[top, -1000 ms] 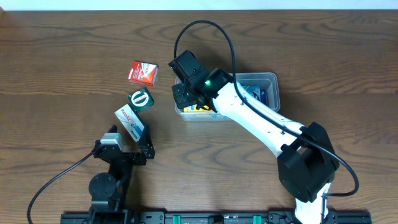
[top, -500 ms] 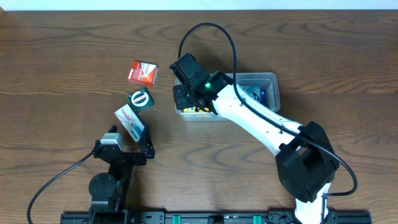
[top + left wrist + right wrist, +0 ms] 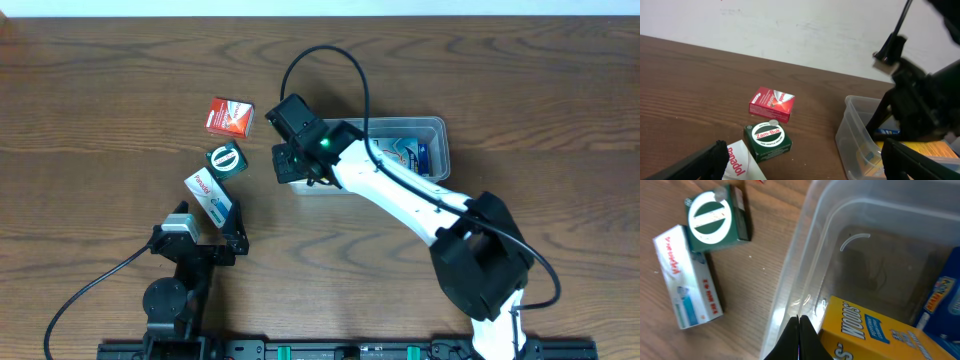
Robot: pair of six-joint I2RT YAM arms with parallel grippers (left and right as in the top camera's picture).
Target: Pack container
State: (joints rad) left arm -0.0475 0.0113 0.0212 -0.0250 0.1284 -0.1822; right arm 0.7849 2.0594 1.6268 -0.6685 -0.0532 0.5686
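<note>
Here the container (image 3: 441,150) lies long axis left-right (rim upward).

Setting's pretty plain: one big wooden table (image 3: 90,120) in a dark reddish brown, with the grain running side to side in long streaks and a few wavy swirls. The wood looks mostly matte, with a soft sheen in the close view from the right wrist. Past the far edge stands a wall (image 3: 765,25) — off-white, with a few faint scuffs and smudges. From overhead a pale strip (image 3: 320,6) runs along the top beyond the table; can't tell if that's wall or floor. Light is soft and even — shadows on the wood are short and blurry.
</note>
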